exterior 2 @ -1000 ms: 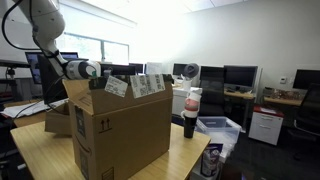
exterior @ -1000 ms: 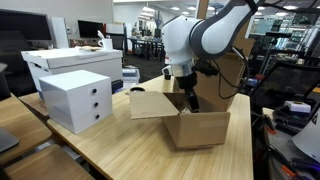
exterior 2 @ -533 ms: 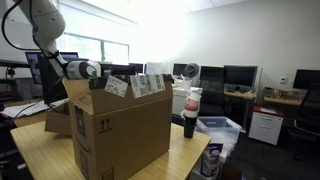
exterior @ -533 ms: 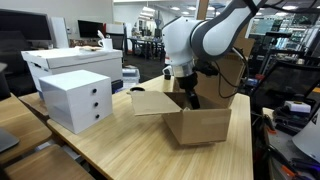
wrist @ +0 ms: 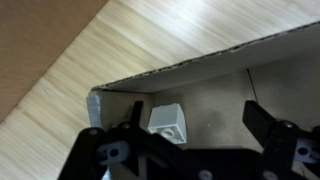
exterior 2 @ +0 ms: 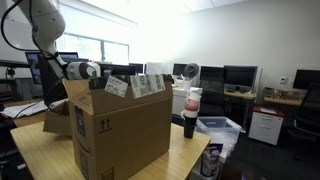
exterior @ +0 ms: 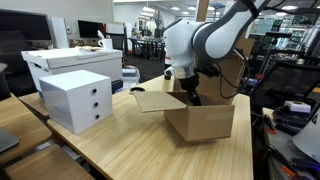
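Wrist view first: we're looking straight down into the open cardboard box (wrist: 215, 75), and the gripper (wrist: 192, 112) has dipped just below its rim. The jaws are spread wide, one dark finger on each side of the picture, and they have hold of nothing. Between them, closer to one finger than the other, a small grey block (wrist: 168, 118) lies on the box floor against the inner wall. Nothing is touching it from what shows here. Pale wood of the worktop (wrist: 190, 25) runs past the outside of the box wall.

Over to an exterior view now: the arm bends down from above and the gripper (exterior: 190, 97) dips in at the box mouth, its fingertips hidden behind the cardboard. The box (exterior: 207, 122) stands near the far corner of the worktop (exterior: 120, 148), with one flap (exterior: 152, 100) folded out flat towards the middle. A white drawer unit (exterior: 76, 98) sits well apart by the opposite edge, with a white carton (exterior: 68, 60) behind it.

Seen from the other side, the box (exterior 2: 120, 135) fills the near corner, and a dark bottle (exterior 2: 190, 110) stands just beside it at the worktop's edge.
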Tool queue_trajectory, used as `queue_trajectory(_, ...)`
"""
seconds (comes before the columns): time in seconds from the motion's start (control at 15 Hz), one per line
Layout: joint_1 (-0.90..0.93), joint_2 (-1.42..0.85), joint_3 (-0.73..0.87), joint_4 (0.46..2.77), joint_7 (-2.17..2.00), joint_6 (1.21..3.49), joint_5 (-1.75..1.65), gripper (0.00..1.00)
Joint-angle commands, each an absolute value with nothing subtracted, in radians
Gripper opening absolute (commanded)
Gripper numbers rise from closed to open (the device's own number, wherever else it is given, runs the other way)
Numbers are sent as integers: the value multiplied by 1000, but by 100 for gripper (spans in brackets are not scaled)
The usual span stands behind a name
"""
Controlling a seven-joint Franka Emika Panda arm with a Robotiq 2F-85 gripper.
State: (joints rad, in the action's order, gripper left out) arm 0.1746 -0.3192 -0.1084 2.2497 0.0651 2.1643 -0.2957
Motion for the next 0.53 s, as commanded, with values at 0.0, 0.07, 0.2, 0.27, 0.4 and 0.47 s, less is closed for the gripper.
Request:
queue_trajectory(0.0,180,-305,-99,2314,8,2202,-340,100)
queue_trajectory(0.07,180,-304,-99,2317,1,2199,-343,100)
queue_trajectory(0.2,180,-305,-98,2324,-15,2193,-354,100)
queue_trajectory(0.27,180,-305,-97,2328,-22,2193,-358,100)
queue_trajectory(0.4,180,-306,-96,2333,-29,2190,-360,100)
queue_trajectory(0.47,180,-306,-96,2336,-33,2189,-361,100)
